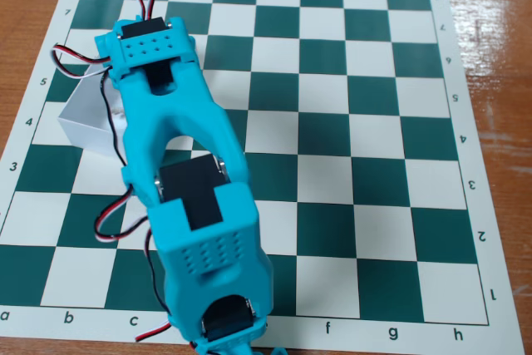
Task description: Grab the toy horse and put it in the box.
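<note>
a: where do we stand relative to the box [87,126]?

b: our teal arm [187,197] stretches right over it; only the box's left end shows, past the arm's left side in the fixed view. the gripper sits under the arm's far end, hidden, so we cannot tell how its jaws are set.

a: and the toy horse?

b: we can see only a bit of it (in the visible strip of box, at the arm's left edge, not on the chessboard [366,122] to the box's right). it may be held; the rest is hidden under the arm.

a: risks?

b: if we're carrying it and let go off-centre, it could land on the box's low wall and roll out.
</note>
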`<action>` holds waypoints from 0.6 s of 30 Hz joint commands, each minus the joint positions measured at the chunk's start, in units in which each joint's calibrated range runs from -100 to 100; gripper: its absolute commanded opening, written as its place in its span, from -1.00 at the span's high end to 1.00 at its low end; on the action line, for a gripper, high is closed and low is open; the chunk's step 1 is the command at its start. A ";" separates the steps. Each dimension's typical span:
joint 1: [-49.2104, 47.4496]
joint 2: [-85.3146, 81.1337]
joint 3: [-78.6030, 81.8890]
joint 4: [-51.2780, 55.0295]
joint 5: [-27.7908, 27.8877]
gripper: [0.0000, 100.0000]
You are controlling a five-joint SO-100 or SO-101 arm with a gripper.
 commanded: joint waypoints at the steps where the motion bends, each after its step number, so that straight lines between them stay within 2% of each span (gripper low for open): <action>1: 2.55 -9.01 3.94 0.79 -0.24 1.00; 18: 16.05 -49.54 39.44 8.01 -0.44 1.00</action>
